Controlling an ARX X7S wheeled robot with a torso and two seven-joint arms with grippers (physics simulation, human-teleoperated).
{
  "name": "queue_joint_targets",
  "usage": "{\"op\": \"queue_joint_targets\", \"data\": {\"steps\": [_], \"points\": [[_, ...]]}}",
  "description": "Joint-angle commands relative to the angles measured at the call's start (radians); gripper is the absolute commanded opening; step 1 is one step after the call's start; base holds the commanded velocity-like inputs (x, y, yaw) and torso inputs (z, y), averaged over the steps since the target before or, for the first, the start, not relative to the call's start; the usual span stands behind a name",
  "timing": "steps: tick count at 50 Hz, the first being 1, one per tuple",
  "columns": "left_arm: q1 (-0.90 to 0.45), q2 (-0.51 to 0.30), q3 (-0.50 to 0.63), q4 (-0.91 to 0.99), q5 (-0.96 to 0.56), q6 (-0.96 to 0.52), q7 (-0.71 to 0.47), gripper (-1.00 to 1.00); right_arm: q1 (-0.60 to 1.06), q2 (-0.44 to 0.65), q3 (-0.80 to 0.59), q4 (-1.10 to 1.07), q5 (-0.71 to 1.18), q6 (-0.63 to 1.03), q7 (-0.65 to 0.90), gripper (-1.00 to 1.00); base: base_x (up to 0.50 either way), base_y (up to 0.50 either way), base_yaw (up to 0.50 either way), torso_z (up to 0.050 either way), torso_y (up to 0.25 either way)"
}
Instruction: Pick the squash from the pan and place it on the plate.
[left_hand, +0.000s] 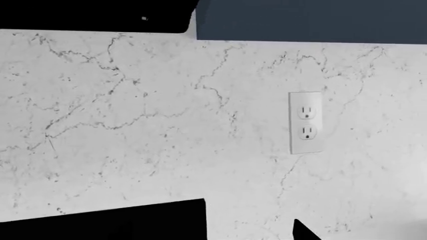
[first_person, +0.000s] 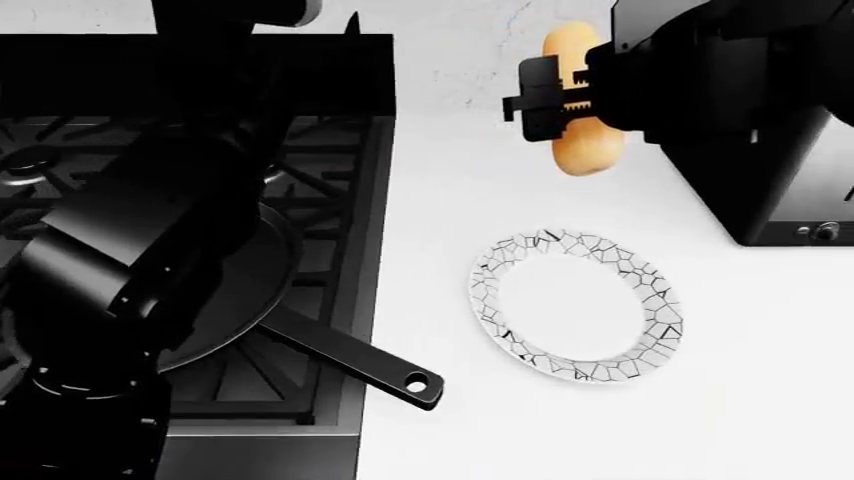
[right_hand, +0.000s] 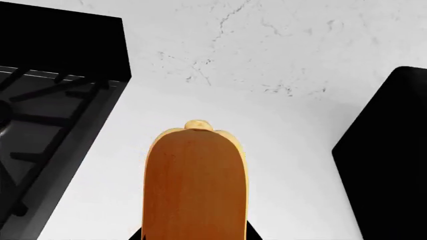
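Note:
The orange-tan squash (first_person: 583, 150) hangs in the air above the white counter, behind the plate, with my right gripper (first_person: 550, 100) shut across its middle. In the right wrist view the squash (right_hand: 193, 185) fills the centre and runs away from the jaws. The white plate (first_person: 490, 300) with a black mosaic rim lies bare on the counter in front of the squash. The black pan (first_person: 260, 300) sits on the stove, largely hidden by my left arm; its handle (first_person: 354, 355) points toward the plate. My left gripper (left_hand: 250, 227) faces the marble wall, open with nothing between its fingers.
A black stove (first_person: 334, 150) with grates fills the left. A black box-shaped appliance (first_person: 774, 170) stands at the back right, close beside the right arm. The marble backsplash carries a white outlet (left_hand: 305, 122). My raised left arm (first_person: 147, 250) blocks much of the stove.

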Motion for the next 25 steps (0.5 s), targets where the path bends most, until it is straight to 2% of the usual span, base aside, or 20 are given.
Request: {"op": "queue_joint_targets", "data": {"steps": [1,25], "points": [[0.003,-0.001,0.002,0.001,-0.004,0.003,-0.003,1.0,0.007,0.0,0.016,0.0,-0.029,0.007,-0.005,-1.0,0.0,-0.21,0.0,0.0,0.0],[0.007,-0.011,0.002,0.016,-0.018,-0.003,-0.012,1.0,0.004,-0.005,0.02,0.001,-0.024,0.018,-0.016,-1.0,0.0,-0.19,0.0,0.0,0.001]]}}
